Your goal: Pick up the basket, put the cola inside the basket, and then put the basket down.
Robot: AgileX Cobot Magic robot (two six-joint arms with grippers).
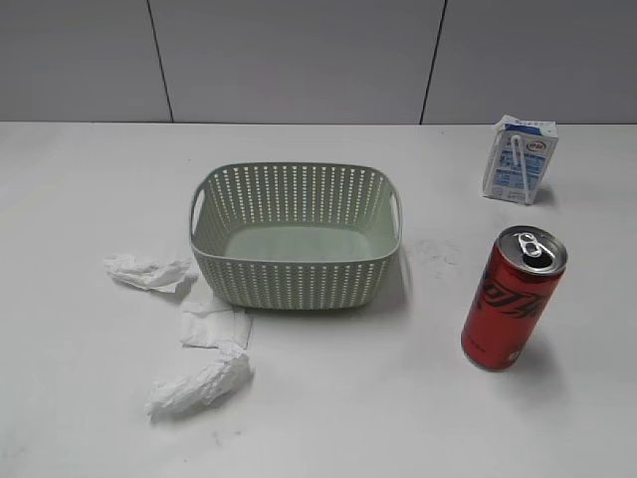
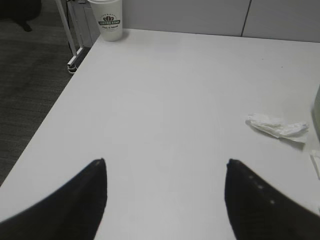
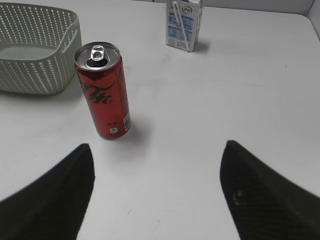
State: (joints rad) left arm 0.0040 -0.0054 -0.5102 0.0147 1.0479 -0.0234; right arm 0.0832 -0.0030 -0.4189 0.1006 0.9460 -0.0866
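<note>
The pale green perforated basket [image 1: 296, 237] stands empty on the white table's middle; its right end shows in the right wrist view [image 3: 37, 50], and a sliver at the right edge of the left wrist view. The red cola can [image 1: 513, 298] stands upright to the basket's right, also in the right wrist view [image 3: 104, 97]. My right gripper [image 3: 157, 150] is open and empty, short of the can and a little to its right. My left gripper [image 2: 165, 162] is open and empty over bare table, left of the basket. Neither gripper shows in the exterior view.
A blue-and-white drink carton [image 1: 520, 158] stands behind the can, also in the right wrist view [image 3: 183, 24]. Crumpled tissues [image 1: 149, 271] [image 1: 199, 386] lie left of and in front of the basket. A white paper cup [image 2: 109, 19] stands at the table's far left corner, near its left edge.
</note>
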